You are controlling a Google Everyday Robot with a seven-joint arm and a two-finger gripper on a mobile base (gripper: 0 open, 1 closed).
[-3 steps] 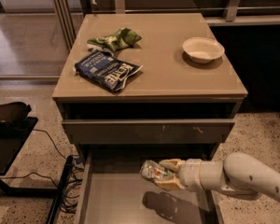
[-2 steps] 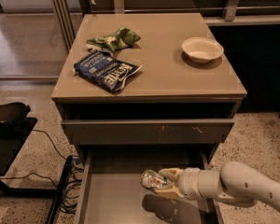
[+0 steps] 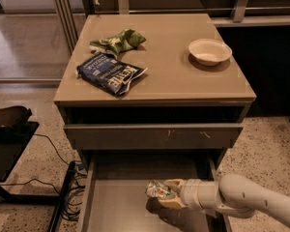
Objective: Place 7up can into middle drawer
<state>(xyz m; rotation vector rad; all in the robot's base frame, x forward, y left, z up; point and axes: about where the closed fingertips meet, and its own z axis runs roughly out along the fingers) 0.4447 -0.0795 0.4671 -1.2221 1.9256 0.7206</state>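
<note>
7up can (image 3: 156, 190), a small dented silvery-white drink can with green and red label marks: carried, now over the drawer floor. Step in hand, as I judge it: set-down and release. Entries run by size; positions are referenced to the middle drawer.

- Square tan table (image 3: 174, 88) with drawers under its top: stands directly above and behind the middle drawer.
- Middle drawer (image 3: 113, 204), a wide grey-tan tray with flat floor and thin side walls: pulled out toward the camera, left half of its floor bare.
- Upper drawer (image 3: 135, 137), grey front panel with pale scratches: just above the rear of the middle drawer.
- White robot arm (image 3: 251, 202): comes in over the middle drawer's right wall and reaches leftward.
- Dark blue crinkled chip bag (image 3: 111, 74): on the table top, above and behind the middle drawer, left side.
- Green crumpled snack bag (image 3: 118, 41): on the table top, farther behind, left side.
- Shallow white bowl (image 3: 210, 50): on the table top, above and behind, right side.
- Tool (image 3: 166, 196): within the middle drawer, right of centre, fingers clamped on the 7up can.
- 7up can: held on its side near mid-floor. The dark shadow beneath suggests it hangs just clear; contact cannot be confirmed.

Next move, judged: lower until the can bears on the floor, part the fingers gently since a can lying on its side may roll, then back out to the right, keeping clear of the upper drawer.
</note>
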